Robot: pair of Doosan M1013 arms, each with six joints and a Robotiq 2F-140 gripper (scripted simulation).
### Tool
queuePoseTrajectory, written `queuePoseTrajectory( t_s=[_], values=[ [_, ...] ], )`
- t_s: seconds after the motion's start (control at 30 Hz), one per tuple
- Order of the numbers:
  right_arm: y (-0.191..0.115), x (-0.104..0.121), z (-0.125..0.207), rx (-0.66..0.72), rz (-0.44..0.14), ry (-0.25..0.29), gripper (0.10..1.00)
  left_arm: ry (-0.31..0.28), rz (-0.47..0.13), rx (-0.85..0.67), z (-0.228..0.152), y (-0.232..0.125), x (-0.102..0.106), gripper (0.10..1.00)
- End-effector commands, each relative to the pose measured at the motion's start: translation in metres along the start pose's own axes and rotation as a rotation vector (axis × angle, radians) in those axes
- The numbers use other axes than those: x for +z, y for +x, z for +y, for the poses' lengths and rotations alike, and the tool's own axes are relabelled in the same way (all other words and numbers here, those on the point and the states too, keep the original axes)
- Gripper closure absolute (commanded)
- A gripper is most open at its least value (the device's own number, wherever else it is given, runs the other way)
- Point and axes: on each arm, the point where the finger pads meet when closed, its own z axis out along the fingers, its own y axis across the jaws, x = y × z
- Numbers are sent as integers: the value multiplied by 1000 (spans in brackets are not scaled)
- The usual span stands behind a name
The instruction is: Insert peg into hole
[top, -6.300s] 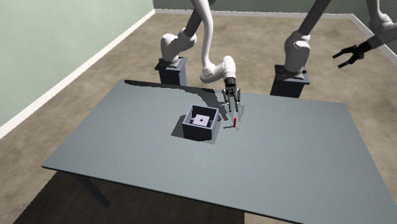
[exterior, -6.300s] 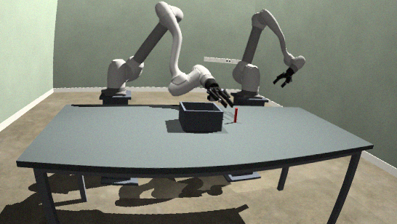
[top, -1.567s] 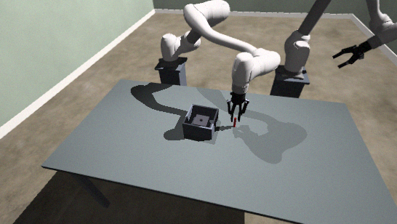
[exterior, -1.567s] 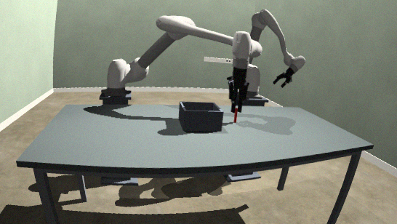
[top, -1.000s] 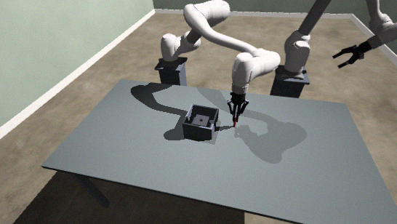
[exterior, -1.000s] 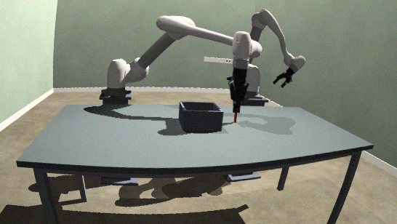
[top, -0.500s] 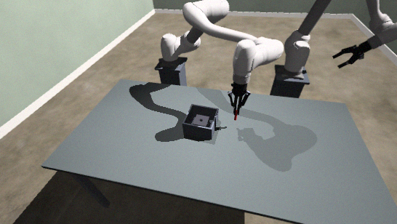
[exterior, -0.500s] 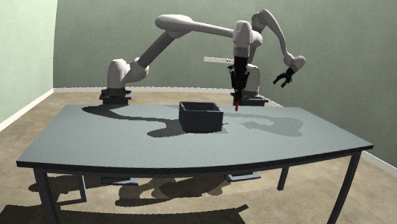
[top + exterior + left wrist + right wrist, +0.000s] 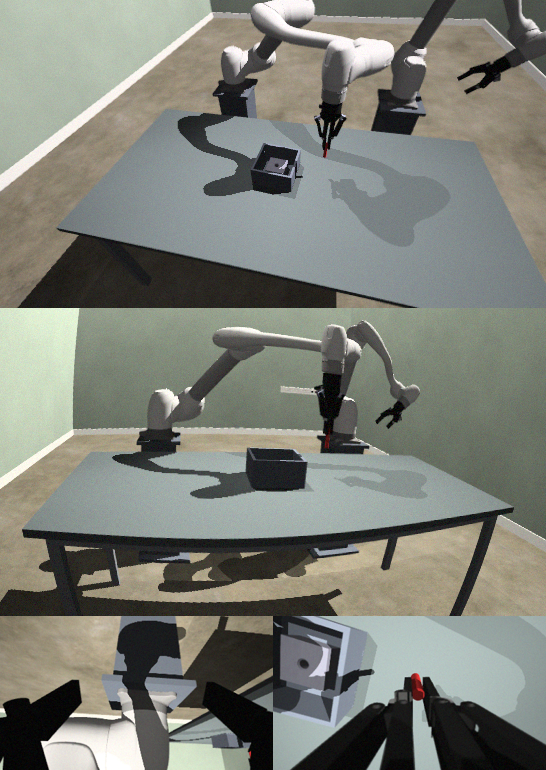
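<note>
The red peg (image 9: 325, 152) (image 9: 327, 441) (image 9: 418, 689) is held roughly upright, its lower end sticking out below the fingertips, clear of the table. My right gripper (image 9: 326, 145) (image 9: 328, 431) (image 9: 416, 687) is shut on it, beside the box and higher than it. The dark open box (image 9: 271, 181) (image 9: 277, 476) (image 9: 358, 650) stands on the table. Inside lies the grey plate (image 9: 270, 167) (image 9: 293, 648) with its round hole (image 9: 277, 165) (image 9: 304, 663), empty. The box hides the plate in the exterior view. My left gripper (image 9: 462, 85) (image 9: 384, 423) (image 9: 143, 692) is open and empty, far from the box.
The table (image 9: 175, 225) (image 9: 150, 518) bears the box near its middle. The arms' shadows fall across the table and partly into the box. Two arm pedestals (image 9: 237, 105) (image 9: 395, 119) stand behind the table's back edge.
</note>
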Motion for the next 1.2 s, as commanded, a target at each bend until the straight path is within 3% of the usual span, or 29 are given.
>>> queuePoseTrajectory(
  t_s=[0.0, 0.27, 0.6, 0.67, 0.9, 1.17],
  values=[
    [0, -2, 0, 0, -2, -2, 999, 0, 1, 0, 0, 0, 0, 98],
    [-2, -3, -16, 0, -2, -2, 999, 0, 1, 0, 0, 0, 0, 98],
    [-2, -4, -125, 0, -2, -1, 999, 0, 1, 0, 0, 0, 0, 98],
    [-2, -4, -125, 0, -2, -1, 999, 0, 1, 0, 0, 0, 0, 98],
    [9, -3, -198, 0, -2, -1, 999, 0, 1, 0, 0, 0, 0, 98],
    [15, -2, -220, 0, -2, -1, 999, 0, 1, 0, 0, 0, 0, 98]
  ],
)
